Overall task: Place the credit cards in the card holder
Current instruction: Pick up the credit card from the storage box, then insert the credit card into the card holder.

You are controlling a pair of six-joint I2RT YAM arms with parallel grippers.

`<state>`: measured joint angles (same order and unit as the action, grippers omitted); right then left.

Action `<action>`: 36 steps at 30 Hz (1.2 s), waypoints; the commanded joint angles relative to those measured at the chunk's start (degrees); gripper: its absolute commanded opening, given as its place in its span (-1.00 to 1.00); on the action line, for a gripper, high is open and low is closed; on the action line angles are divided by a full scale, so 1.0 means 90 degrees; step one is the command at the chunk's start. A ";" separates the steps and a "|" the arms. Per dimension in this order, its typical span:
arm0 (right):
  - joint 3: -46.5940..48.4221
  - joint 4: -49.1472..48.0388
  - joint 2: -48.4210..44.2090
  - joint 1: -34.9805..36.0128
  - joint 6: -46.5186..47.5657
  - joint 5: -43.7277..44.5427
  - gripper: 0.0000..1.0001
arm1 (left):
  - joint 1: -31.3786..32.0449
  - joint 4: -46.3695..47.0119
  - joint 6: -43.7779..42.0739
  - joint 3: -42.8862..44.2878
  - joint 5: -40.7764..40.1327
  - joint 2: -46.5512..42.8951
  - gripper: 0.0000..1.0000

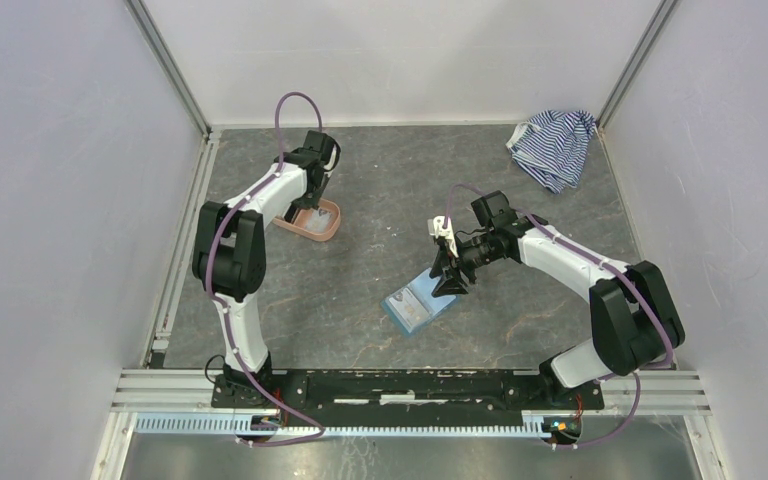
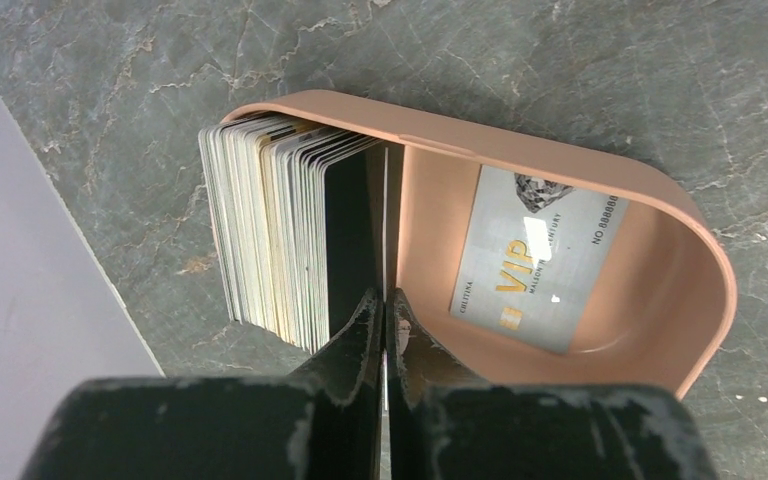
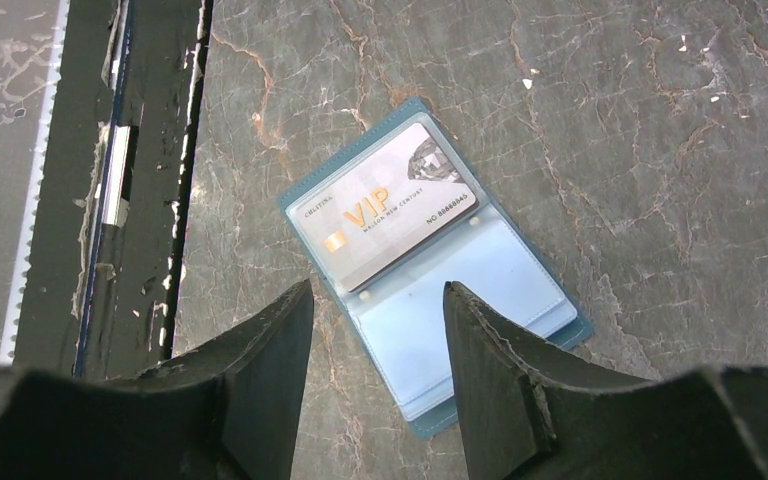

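Just beyond the scuffed black base rail (image 1: 410,385), the card holder (image 3: 520,290) lies opened flat on the grey, marble-veined bench (image 1: 360,330). It has a teal border, pale blue lining and clear glossy pockets. One pocket holds a silver-grey card (image 3: 385,205) lettered "VIP" in gold. The right claw (image 3: 378,290) hovers above the holder, jaws parted and gripping nothing.

Bare bench lies between the holder and a smooth salmon-pink oval tray (image 2: 560,160), farther back near the left wall. In the tray, the credit cards (image 2: 270,230) stand on edge in a tight stack at one end, and a loose grey card (image 2: 535,260), also marked "VIP", rests on the tray floor. The left claw (image 2: 385,310) is pinched closed on one thin upright card (image 2: 386,220) just beside the stack.

A blue-and-white striped cloth (image 1: 552,146) lies crumpled in the far right corner.
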<state>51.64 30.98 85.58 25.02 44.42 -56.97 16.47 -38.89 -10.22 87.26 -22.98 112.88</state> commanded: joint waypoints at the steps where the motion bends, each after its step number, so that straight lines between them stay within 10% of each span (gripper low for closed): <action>1: 0.0259 0.0022 0.0042 0.0004 0.0123 -0.0188 0.14 | -0.0033 -0.0145 0.0186 0.0302 0.0381 -0.0247 -0.93; 24: 0.0288 0.0125 0.0003 0.0005 0.0220 -0.0157 0.14 | -0.0040 -0.0249 0.0511 0.0000 0.1836 -0.1301 -0.96; 36: 0.0178 0.0043 -0.0331 -0.0005 0.0264 0.0196 0.14 | -0.0038 0.1389 0.1615 -0.1682 0.4892 -0.3309 -0.96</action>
<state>52.16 32.03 85.67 25.02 45.36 -56.34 16.36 -35.73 -4.14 79.05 7.35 89.21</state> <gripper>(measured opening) 0.570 0.050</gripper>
